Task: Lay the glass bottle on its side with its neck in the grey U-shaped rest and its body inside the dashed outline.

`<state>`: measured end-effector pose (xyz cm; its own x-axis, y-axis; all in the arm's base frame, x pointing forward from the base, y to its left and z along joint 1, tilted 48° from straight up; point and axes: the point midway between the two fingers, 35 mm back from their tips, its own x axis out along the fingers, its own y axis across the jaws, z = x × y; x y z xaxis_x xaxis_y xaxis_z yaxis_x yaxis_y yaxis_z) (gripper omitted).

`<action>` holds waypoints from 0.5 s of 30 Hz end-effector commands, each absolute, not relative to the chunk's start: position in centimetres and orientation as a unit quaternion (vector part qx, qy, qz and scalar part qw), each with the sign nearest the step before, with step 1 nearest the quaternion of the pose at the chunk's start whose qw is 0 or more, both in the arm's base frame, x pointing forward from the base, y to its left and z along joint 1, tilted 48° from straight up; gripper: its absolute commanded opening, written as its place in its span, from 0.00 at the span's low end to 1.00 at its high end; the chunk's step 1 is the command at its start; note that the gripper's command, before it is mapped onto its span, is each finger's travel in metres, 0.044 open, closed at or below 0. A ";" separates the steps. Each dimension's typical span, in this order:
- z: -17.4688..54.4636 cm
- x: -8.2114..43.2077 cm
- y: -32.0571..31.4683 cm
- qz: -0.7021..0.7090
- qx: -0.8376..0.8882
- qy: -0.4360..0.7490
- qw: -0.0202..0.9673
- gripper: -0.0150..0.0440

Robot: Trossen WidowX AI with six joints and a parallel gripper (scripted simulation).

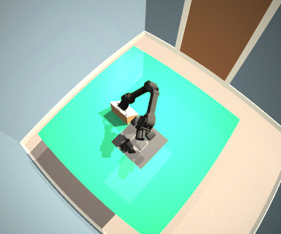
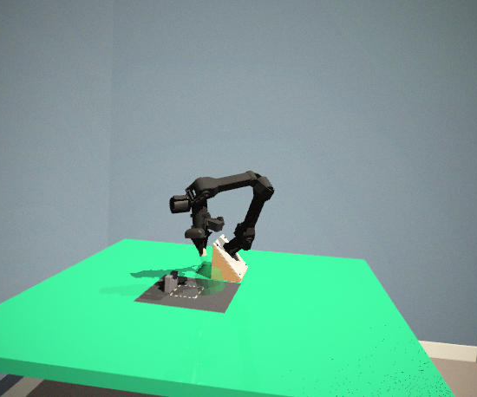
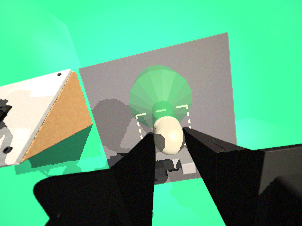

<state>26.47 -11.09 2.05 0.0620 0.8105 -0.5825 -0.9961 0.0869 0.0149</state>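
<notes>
The green glass bottle [image 2: 212, 282] [image 3: 161, 85] is tilted, its cream cap up between the fingers and its wide body lower, towards the arm's base. My gripper [image 2: 203, 252] [image 3: 168, 134] is shut on the bottle at its capped top, above the mat. Whether the bottle's base touches the mat I cannot tell. The grey U-shaped rest [image 2: 170, 284] [image 3: 189, 168] stands empty on the mat, on the far side of the dashed outline [image 1: 140, 151] [image 2: 184, 297] [image 3: 160, 110] from the bottle's body. In the top view the arm hides the bottle.
The dark grey mat [image 1: 159, 140] [image 2: 217, 306] [image 3: 212, 73] lies on the green table [image 1: 189, 158] [image 2: 321, 312]. The arm's wedge-shaped base [image 1: 131, 119] [image 2: 222, 268] [image 3: 75, 115] stands beside the mat, close to the bottle's body side. Arm shadows darken part of the mat.
</notes>
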 end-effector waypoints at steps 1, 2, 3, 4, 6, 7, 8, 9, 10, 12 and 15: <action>1.3 26.4 -11.8 0.645 -0.205 0.232 0.699 0.44; 1.3 26.4 -11.8 0.645 -0.204 0.231 0.699 0.44; 1.2 26.4 -11.9 0.645 -0.203 0.231 0.700 0.44; 1.1 26.4 -12.0 0.645 -0.203 0.231 0.700 0.44; 0.9 26.4 -12.1 0.645 -0.201 0.230 0.701 0.44; 0.8 26.4 -12.2 0.645 -0.200 0.230 0.701 0.44; 0.7 26.4 -12.2 0.645 -0.200 0.230 0.701 0.44; 0.6 26.4 -12.3 0.645 -0.199 0.230 0.702 0.44; 0.5 26.4 -12.4 0.645 -0.198 0.229 0.702 0.44; 0.3 26.4 -12.5 0.644 -0.197 0.229 0.703 0.44; 0.0 26.4 -12.8 0.644 -0.195 0.228 0.704 0.44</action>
<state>26.38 -12.24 0.72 0.0676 0.8211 -0.5667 -0.9949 0.0979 0.0232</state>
